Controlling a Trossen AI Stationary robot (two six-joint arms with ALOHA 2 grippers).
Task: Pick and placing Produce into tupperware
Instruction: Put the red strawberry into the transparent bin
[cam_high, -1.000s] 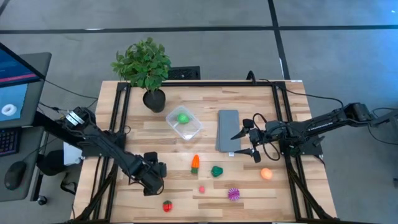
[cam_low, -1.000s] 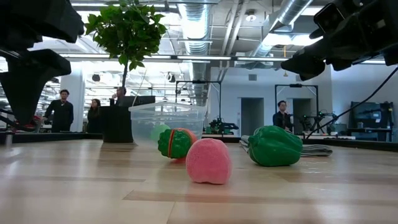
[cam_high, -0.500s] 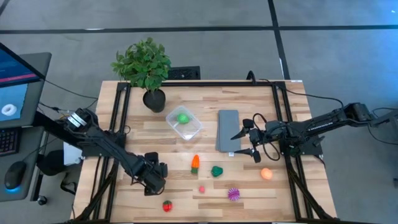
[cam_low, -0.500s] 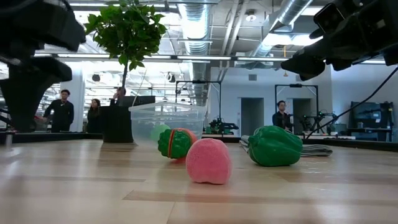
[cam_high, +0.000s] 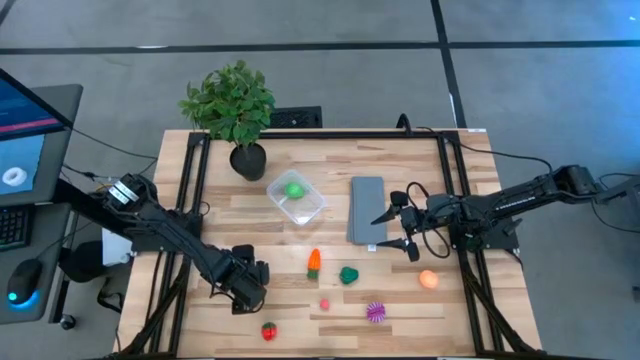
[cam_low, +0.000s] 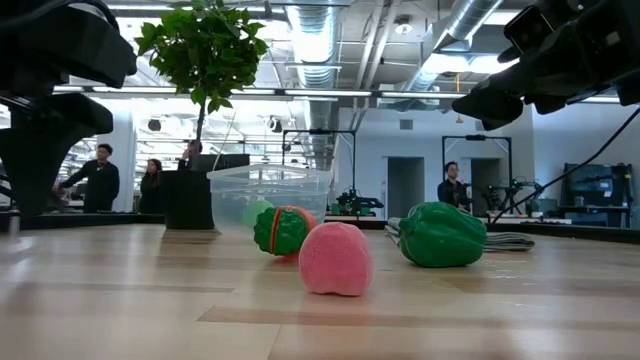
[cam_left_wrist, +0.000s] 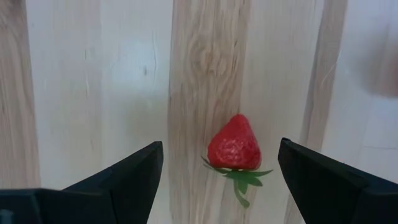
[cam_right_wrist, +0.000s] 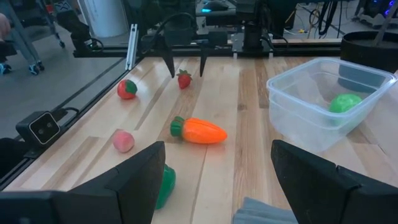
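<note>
Left end effector hovers spread over the strawberry; next it must descend and pinch it for the tupperware

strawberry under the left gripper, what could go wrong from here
1. The strawberry lies nearer one finger of the open left gripper than the other, so closing might nudge it aside instead of pinching it.
2. The tomato lies near the table's front edge; a bump could possibly roll it off.
3. The tupperware sits across the table, so a low carry might clip it.
</note>
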